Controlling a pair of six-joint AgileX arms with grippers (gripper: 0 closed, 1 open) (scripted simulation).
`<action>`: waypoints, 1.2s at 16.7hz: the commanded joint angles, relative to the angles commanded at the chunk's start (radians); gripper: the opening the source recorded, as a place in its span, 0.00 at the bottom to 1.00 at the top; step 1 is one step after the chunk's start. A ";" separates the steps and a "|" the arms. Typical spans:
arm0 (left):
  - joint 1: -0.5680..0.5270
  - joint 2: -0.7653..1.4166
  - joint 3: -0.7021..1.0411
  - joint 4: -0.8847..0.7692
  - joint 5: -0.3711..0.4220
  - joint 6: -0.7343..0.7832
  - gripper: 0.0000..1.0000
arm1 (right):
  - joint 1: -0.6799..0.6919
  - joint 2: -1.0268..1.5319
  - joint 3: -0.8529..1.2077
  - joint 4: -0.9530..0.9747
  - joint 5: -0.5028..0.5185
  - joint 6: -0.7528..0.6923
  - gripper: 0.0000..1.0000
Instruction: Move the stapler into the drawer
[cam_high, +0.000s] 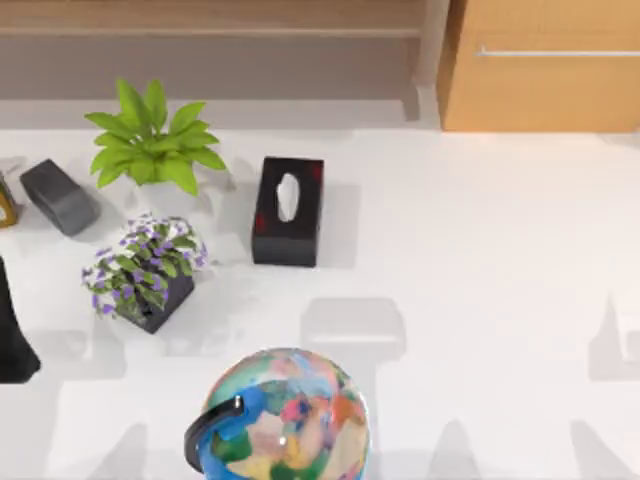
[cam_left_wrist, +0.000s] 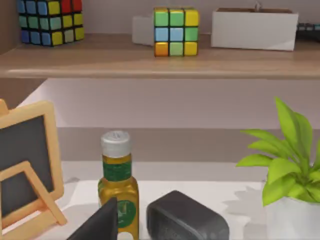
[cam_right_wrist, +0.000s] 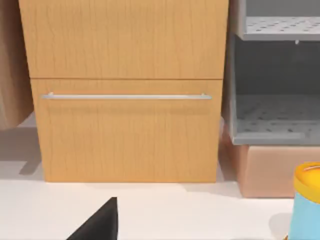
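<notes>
The dark grey stapler (cam_high: 60, 197) lies at the table's far left, long axis running ten to four o'clock. The left gripper (cam_high: 15, 330), grip state unclear, sits nearer, stapler at its one o'clock. The drawer (cam_high: 545, 65) is closed.

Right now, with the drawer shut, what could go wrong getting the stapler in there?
1. The drawer is closed; it must be pulled by its thin bar handle, which may slip.
2. The stapler sits close to the oil bottle and green plant; reaching could knock either.
</notes>
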 joint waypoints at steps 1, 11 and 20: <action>0.000 0.000 0.000 0.000 0.000 0.000 1.00 | 0.000 0.000 0.000 0.000 0.000 0.000 1.00; 0.000 0.000 0.000 0.000 0.000 0.000 1.00 | 0.023 0.442 0.268 0.330 0.004 -0.407 1.00; 0.000 0.000 0.000 0.000 0.000 0.000 1.00 | 0.081 1.419 0.683 0.882 0.085 -1.117 1.00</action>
